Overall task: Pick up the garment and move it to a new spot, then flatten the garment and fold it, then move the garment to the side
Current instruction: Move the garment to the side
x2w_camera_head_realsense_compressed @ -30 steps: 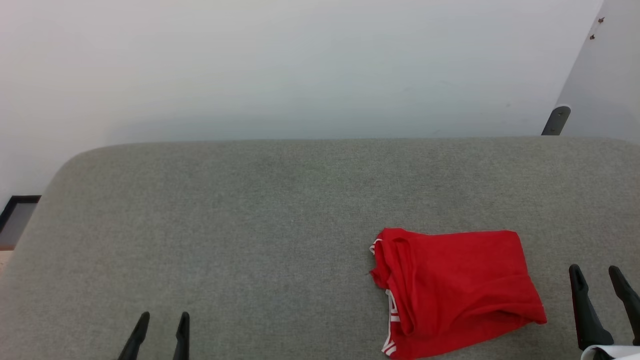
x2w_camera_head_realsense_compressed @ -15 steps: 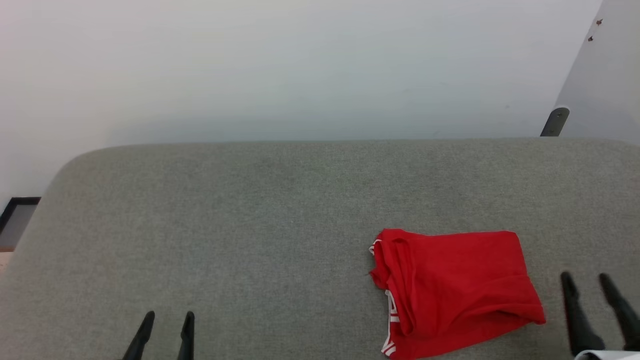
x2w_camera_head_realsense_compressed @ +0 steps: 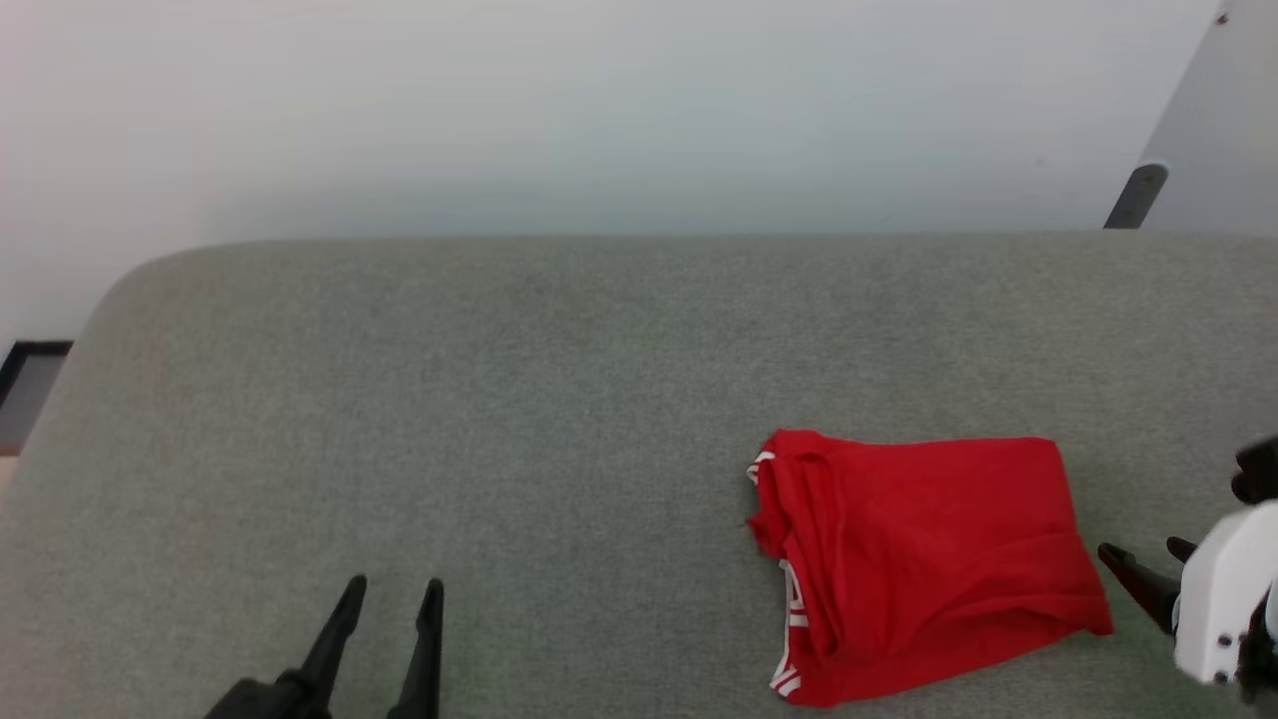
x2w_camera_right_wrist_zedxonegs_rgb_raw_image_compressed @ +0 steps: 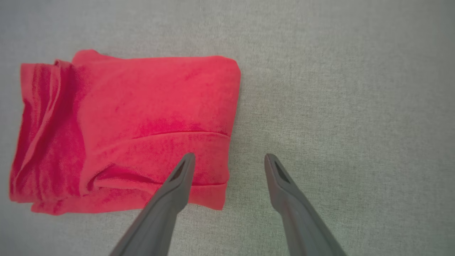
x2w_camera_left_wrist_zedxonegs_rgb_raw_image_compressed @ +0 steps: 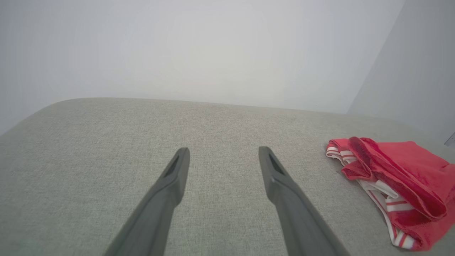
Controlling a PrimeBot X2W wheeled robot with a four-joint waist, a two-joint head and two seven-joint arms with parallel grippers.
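Where folded red garment [x2w_camera_head_realsense_compressed: 929,559] lies rumpled on grey woven cushion [x2w_camera_head_realsense_compressed: 499,399]; left tool [x2w_camera_head_realsense_compressed: 396,581], right tool [x2w_camera_right_wrist_zedxonegs_rgb_raw_image_compressed: 229,156] both spread, empty.

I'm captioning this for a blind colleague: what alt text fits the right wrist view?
A folded red garment lies on a grey surface, seen from above. The right gripper is open, one finger before the garment's edge, the other over bare surface.

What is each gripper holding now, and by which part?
Nothing is held. The left gripper and the right gripper are both open; the garment lies ungripped.
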